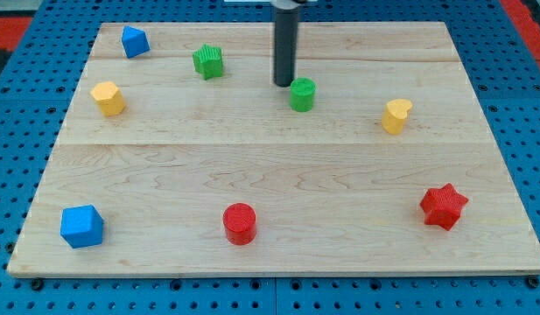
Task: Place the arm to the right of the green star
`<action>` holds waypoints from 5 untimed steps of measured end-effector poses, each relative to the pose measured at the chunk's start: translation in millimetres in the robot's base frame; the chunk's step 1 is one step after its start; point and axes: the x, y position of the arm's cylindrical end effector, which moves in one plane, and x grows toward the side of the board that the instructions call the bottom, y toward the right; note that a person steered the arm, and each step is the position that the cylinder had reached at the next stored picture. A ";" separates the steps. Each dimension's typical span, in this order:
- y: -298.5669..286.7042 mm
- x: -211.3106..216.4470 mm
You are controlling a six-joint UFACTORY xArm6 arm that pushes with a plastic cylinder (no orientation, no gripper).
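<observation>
Blocks are spread over the wooden counter (pixel 278 157). My tip (pixel 284 84) is seen toward the view's top, between the green star (pixel 209 62) at its left and the green cylinder (pixel 303 94) just beside it at its right. No fingers are carried by the rod, so nothing is gripped. A blue block (pixel 135 41) and a yellow block (pixel 108 98) are placed at the view's left, a second yellow block (pixel 396 115) at the right. Along the bottom, a blue cube (pixel 82 227), a red cylinder (pixel 240 223) and a red star (pixel 444 206) are found.
</observation>
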 end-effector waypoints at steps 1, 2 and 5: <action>-3.9 -40.1; -66.9 -58.7; 29.1 -55.8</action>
